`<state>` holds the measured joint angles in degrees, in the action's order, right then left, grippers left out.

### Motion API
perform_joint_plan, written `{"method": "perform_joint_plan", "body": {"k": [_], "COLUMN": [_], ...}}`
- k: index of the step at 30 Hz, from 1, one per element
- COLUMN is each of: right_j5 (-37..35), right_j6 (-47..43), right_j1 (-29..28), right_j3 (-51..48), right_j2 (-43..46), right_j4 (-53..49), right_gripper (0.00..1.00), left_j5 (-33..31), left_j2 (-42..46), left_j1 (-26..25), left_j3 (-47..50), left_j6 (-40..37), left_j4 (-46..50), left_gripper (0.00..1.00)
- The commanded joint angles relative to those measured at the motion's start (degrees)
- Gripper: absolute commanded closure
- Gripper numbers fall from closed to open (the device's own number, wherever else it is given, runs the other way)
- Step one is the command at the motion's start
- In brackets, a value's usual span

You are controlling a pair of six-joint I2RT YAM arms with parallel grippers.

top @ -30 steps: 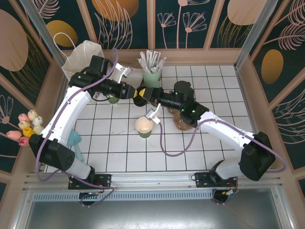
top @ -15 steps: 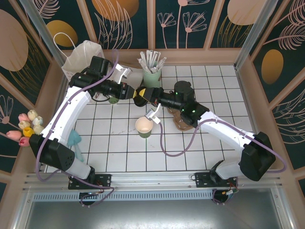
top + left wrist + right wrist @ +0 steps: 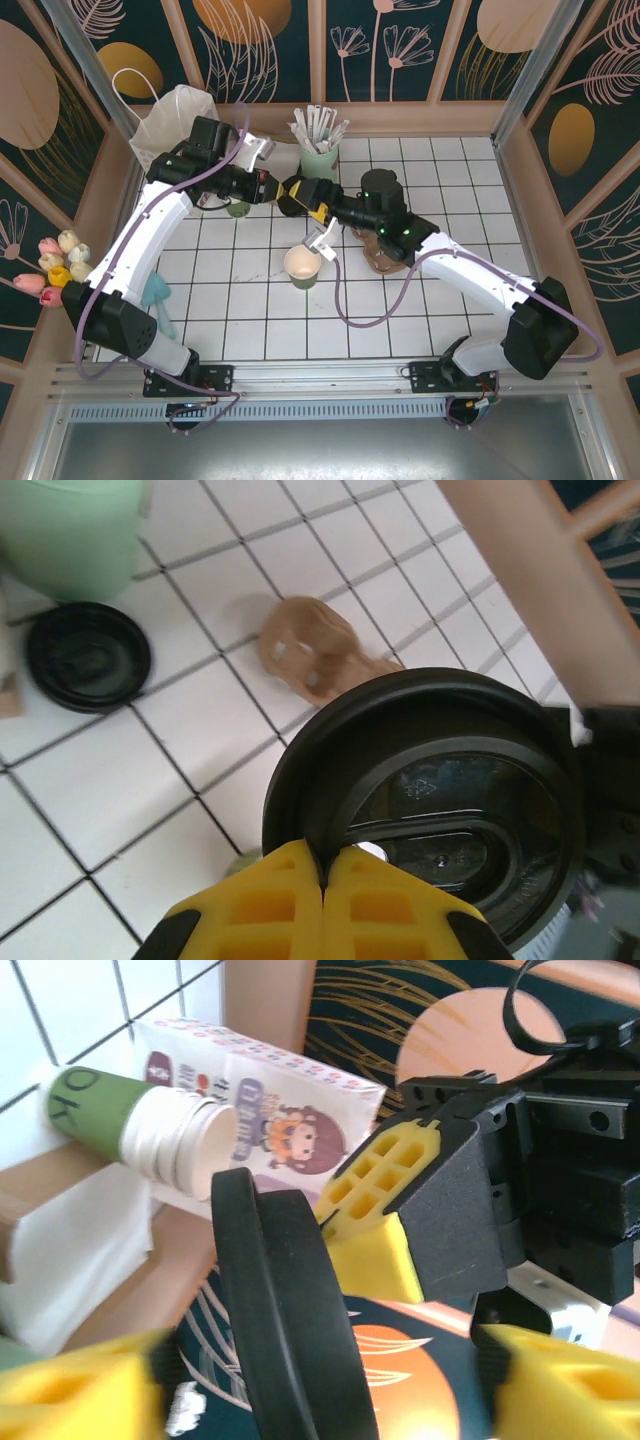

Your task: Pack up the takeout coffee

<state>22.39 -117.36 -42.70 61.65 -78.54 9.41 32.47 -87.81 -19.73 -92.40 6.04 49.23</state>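
The left gripper (image 3: 322, 865) is clamped on the rim of the lid (image 3: 430, 780), held edge-up above the table (image 3: 250, 320). The right gripper (image 3: 312, 205) is spread around it. The cup (image 3: 302, 266) stands open just nearer. Step judged: lid handover; next, the lid must be levelled over the cup

The left arm (image 3: 140, 250) rises from its base at the near left of the table (image 3: 250, 320) and leans far forward, its wrist turned inward to the right. The right arm (image 3: 470, 270) stretches low from the near right, forearm slanting toward the far middle. The two grippers meet nose to nose there. The left gripper (image 3: 270, 187) has its yellow fingers (image 3: 290, 895) pinched tight on the rim of a black lid (image 3: 440, 740). The right gripper (image 3: 306, 198) faces it, fingertips (image 3: 560, 1380) spread wide on either side of that lid
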Motion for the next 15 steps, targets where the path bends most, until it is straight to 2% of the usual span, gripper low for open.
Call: {"method": "perform_joint_plan", "body": {"k": [1,2,4,5,6,11,13,15], "right_j5": [-5.48,-8.19,-13.46,-14.04,-13.66,-14.04,-13.61,-16.6], "right_j6": [11.54,17.84,32.27,38.94,45.08,60.57,72.29,91.7], "right_j1": [0.97,0.98,1.11,1.41,1.72,0.72,0.42,0.42], "right_j3": [5.18,6.97,14.69,17.71,17.58,-1.46,-3.91,-3.82], "right_j2": [0.73,0.07,-2.87,-3.93,-3.89,3.69,5.57,6.21], "right_j4": [-10.3,-11.21,-19.72,-23.69,-22.6,7.11,11.41,14.17], "right_gripper": [0.01,0.01,0.01,0.01,0.01,0.01,0.01,0.01], "left_j5": [-10.21,-11.7,-13.54,-14.8,-15.47,-16.42,-18.55,-21.13], "left_j2": [0.69,0.87,1.53,1.99,2.38,4.05,5.21,6.65], "left_j1": [0.21,0.21,0.16,0.19,0.21,0.21,0.17,0.21], "left_j3": [-1.51,-1.4,-0.59,0.01,0.51,3.01,5.32,8.57], "left_j6": [3.9,4.66,5.67,6.18,6.22,7.53,8.31,8.65], "left_j4": [-3.17,-3.63,-4.83,-5.69,-6.32,-7.3,-7.77,-8.0], "left_gripper": [1.0,1.0,1.0,1.0,1.0,1.0,1.0,1.0]}}
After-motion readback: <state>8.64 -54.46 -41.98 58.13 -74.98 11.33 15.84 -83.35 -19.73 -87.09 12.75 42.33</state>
